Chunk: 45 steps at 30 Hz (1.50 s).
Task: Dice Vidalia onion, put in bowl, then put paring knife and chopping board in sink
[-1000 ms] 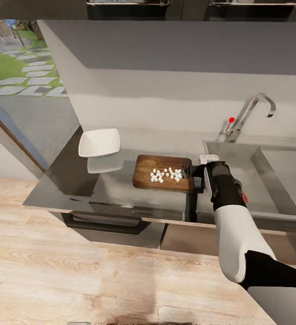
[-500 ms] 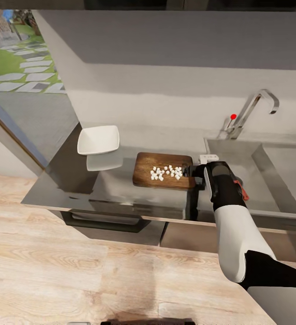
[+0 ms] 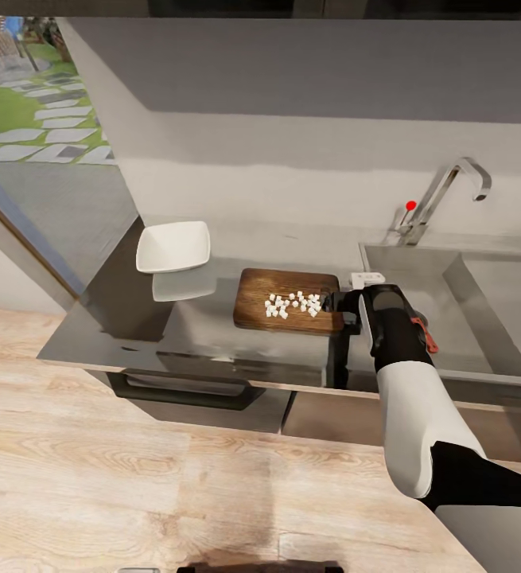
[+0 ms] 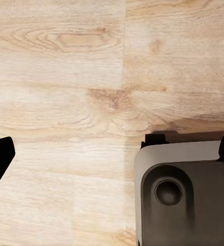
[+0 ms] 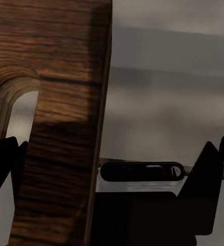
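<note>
The dark brown chopping board lies flat on the grey countertop, with the diced onion scattered as small white cubes across its middle. My right gripper is at the board's right edge, next to the sink. In the right wrist view the board's edge with the slot hole stands between the spread fingers, so the gripper is open. The white bowl sits to the left of the board. A slim red piece, likely the paring knife, shows beside my right forearm over the basin. My left gripper hangs open over the floor.
The curved steel tap with a red knob rises behind the sink. A small white block rests at the sink's far-left corner. Dark cabinet fronts run under the counter. My base stands on the wooden floor.
The head camera shifted a little early on, so the counter sits slightly higher in view. The right arm, board and diced onion have not visibly moved.
</note>
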### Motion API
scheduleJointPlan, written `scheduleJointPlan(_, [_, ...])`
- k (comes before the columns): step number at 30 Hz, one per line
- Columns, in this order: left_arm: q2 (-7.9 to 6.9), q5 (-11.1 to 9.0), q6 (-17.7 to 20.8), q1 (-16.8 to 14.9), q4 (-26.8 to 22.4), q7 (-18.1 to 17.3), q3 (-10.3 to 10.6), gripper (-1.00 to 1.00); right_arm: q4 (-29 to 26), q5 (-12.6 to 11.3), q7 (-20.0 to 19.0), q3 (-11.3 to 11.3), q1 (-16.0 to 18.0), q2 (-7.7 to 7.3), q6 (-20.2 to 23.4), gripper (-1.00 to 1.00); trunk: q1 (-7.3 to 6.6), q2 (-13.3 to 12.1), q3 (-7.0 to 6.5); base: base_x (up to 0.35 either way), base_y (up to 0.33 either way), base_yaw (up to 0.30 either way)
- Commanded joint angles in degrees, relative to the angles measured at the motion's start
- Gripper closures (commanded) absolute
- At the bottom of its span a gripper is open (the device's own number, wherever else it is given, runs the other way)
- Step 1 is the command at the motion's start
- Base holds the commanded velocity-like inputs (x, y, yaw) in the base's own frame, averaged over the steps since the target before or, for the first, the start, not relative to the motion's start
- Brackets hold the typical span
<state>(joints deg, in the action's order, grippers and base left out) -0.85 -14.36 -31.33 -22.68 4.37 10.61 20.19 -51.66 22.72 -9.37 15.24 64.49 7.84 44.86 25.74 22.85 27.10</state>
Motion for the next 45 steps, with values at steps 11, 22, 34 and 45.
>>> scheduleJointPlan(11, [0.00,-0.32,-0.30,-0.08,0.20,0.11,0.49,-1.00,1.43,0.82,-0.97,0.24,0.02,-0.03,0.32,-1.00,0.04,0.07,0.10,0.000,0.000,0.000])
scheduleJointPlan(22, [0.01,-0.32,-0.31,-0.08,0.20,0.11,0.48,-1.00,2.02,0.83,-0.78,0.17,0.02,0.04,0.32,-1.00,0.04,0.07,0.10,0.000,0.000,0.000])
scheduleJointPlan(34, [-0.02,-0.32,-0.31,-0.08,0.20,0.11,0.50,-1.00,2.28,0.79,-0.74,0.14,0.02,0.07,0.32,1.00,0.04,0.07,0.10,0.000,0.000,0.000])
scheduleJointPlan(45, [-0.03,-0.32,-0.31,-0.08,0.20,0.11,0.47,-1.00,2.26,0.75,-0.66,0.14,0.02,0.24,0.40,1.00,0.04,0.07,0.10,0.000,0.000,0.000])
